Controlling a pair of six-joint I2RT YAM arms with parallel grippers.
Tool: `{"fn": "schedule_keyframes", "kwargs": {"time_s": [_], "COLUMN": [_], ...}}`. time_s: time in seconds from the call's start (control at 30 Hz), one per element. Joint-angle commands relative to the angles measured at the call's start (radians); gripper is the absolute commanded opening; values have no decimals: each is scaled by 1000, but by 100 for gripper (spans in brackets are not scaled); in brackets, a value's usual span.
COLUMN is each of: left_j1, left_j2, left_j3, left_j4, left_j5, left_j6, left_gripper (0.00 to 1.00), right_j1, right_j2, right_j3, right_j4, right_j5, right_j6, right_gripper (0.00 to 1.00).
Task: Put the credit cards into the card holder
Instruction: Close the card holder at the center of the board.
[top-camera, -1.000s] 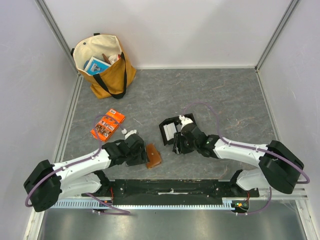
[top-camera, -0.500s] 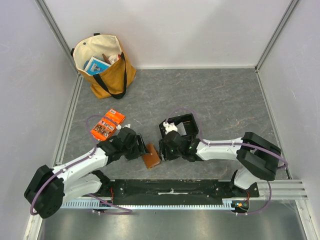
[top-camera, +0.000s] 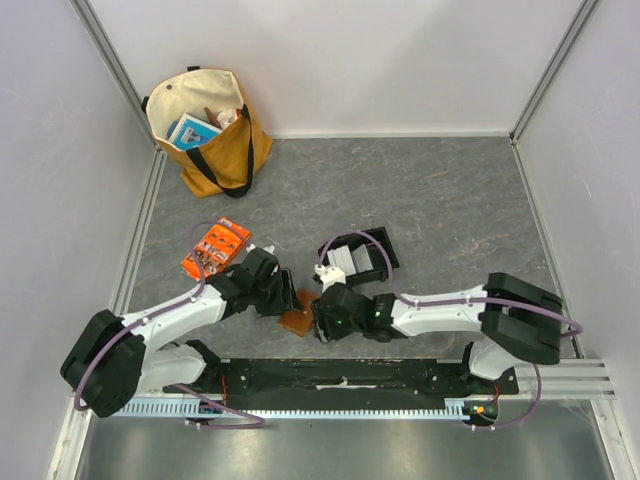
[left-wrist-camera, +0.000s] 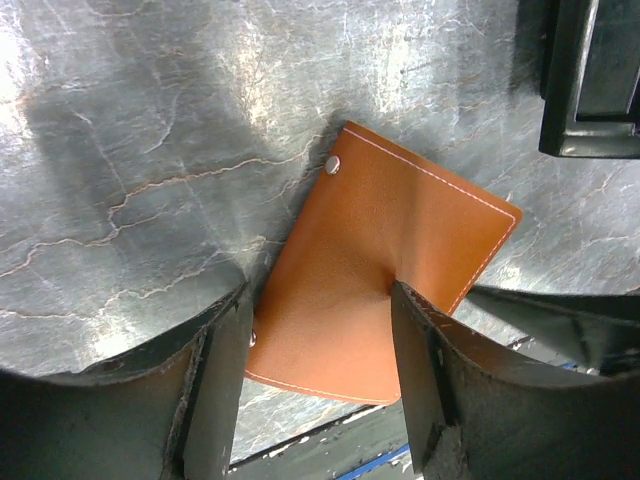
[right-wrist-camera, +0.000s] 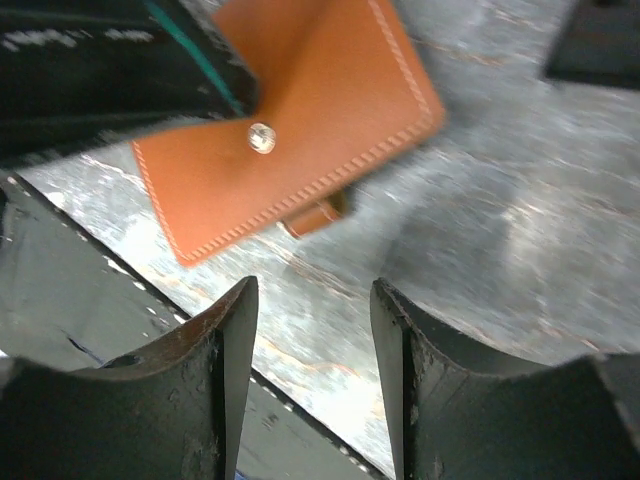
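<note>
Card holder (left-wrist-camera: 380, 270) lies flat and apparently folded shut, directly beneath the left gripper (left-wrist-camera: 320, 298) — jaws well apart, clamping nothing, one fingertip (left-wrist-camera: 408, 305) denting the leather, the other at its edge. Right gripper (right-wrist-camera: 312, 295) also stands spread and empty, the holder just ahead of its tips. Judged light, thin and supple. Flat against the smooth table (left-wrist-camera: 150, 150), it likely slides rather than lifts. Best purchase appears to be the clasp tab (right-wrist-camera: 318, 215) or a free stitched edge — one gripper pinning, the other peeling.
</note>
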Motion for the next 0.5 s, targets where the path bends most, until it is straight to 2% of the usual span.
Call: {"fn": "schedule_keyframes", "kwargs": {"time_s": [0.0, 0.17, 0.3, 0.47], "left_j1": [4, 2, 2, 2], "left_j2": [-18, -80, -78, -28], "left_j3": [50, 71, 51, 27], "left_j4": [-41, -95, -80, -46], "left_j5": [30, 64, 112, 127], "left_j6": [105, 140, 144, 144], "left_gripper": [63, 66, 66, 66], "right_j1": [-8, -8, -8, -6], "right_j2": [-145, -228, -195, -144], "right_j3": [-91, -196, -224, -247], "right_j4": [15, 198, 310, 456], "right_j5": [92, 80, 17, -11], "right_j6": [-88, -290, -442, -510], "right_gripper": [57, 60, 63, 64]}}
